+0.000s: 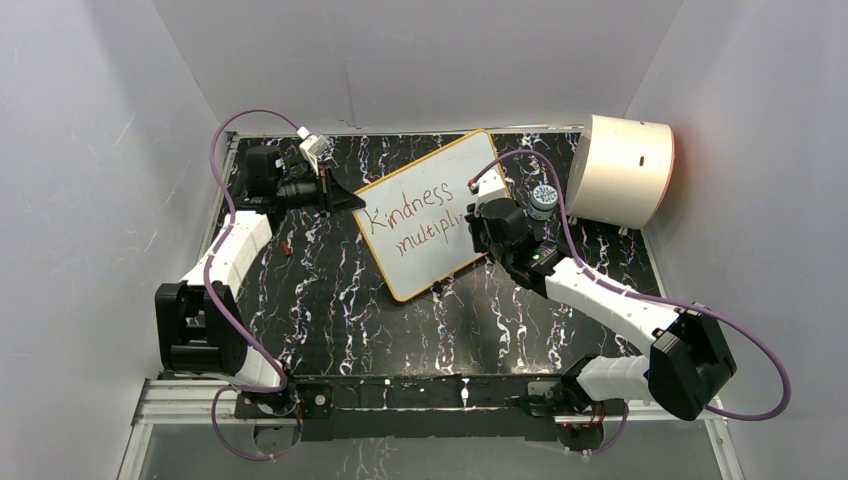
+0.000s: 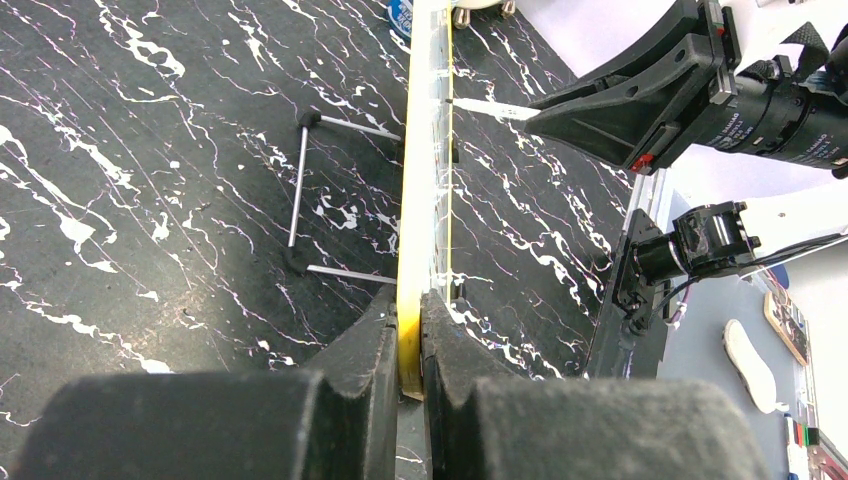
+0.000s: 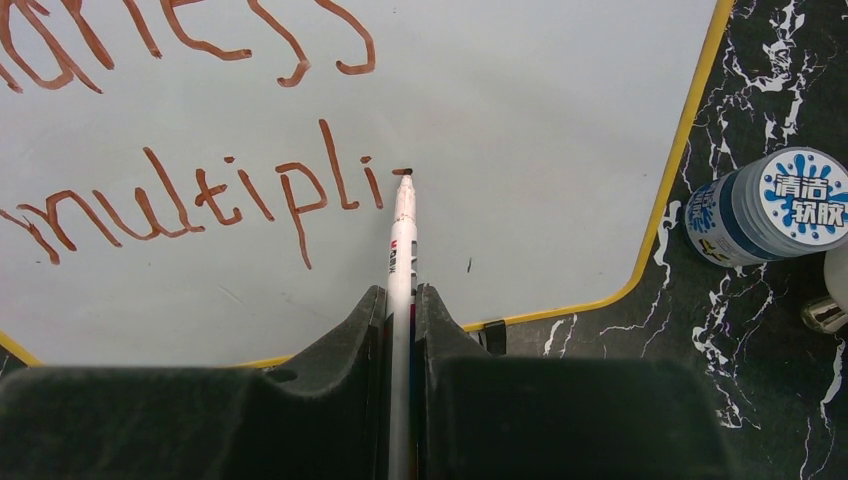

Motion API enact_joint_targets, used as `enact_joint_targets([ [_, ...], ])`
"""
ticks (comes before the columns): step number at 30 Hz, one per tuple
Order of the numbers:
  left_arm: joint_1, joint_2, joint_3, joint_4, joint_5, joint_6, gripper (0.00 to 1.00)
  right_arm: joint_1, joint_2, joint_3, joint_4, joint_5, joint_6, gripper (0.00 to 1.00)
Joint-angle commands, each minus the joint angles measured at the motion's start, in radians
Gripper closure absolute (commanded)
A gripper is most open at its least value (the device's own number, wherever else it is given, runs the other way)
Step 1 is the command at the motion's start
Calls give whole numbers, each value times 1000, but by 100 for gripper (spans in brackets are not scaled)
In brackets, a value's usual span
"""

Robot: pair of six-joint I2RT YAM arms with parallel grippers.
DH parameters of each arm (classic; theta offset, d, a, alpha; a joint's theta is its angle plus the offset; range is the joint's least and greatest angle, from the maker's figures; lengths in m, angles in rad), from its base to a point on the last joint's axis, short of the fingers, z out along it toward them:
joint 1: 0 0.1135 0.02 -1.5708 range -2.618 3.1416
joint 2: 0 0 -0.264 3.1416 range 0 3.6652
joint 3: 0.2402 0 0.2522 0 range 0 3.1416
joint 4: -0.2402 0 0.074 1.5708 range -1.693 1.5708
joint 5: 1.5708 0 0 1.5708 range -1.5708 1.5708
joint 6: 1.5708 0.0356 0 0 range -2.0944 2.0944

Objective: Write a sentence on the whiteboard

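The whiteboard (image 1: 432,160) stands tilted on the black marbled mat, its orange-yellow rim edge-on in the left wrist view (image 2: 424,180). My left gripper (image 1: 352,200) (image 2: 410,312) is shut on the board's left rim. The sentence (image 1: 415,215) reads "Kindness multipli" in dark red, with a short new stroke after the last letter (image 3: 200,195). My right gripper (image 1: 483,212) (image 3: 400,300) is shut on a white marker (image 3: 403,240). The marker's tip touches the board at the end of the second line.
A cream half-cylinder drum (image 1: 620,170) lies at the back right. A small blue-and-white jar (image 1: 543,200) (image 3: 760,205) stands beside the board's right edge. The board's wire stand (image 2: 300,190) rests on the mat (image 1: 330,300) behind it. White walls close in on three sides.
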Motion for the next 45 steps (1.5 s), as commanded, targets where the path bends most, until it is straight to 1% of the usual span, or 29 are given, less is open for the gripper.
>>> enact_joint_targets([
  [1,-55,51,-47,-132,-64,89,100,-13,1,8,45,28,-6,100],
  [16,-55,50,-46,-132,-62,89,100,-25,1,12,84,42,-20,100],
  [24,-56,51,-45,-132,-63,89,100,-25,8,22,102,-9,-36,100],
  [32,-57,51,-44,-133,-63,89,100,-26,11,31,80,-73,-40,100],
  [45,-58,52,-44,-133,-63,89,100,-26,-1,17,55,-102,-35,100],
])
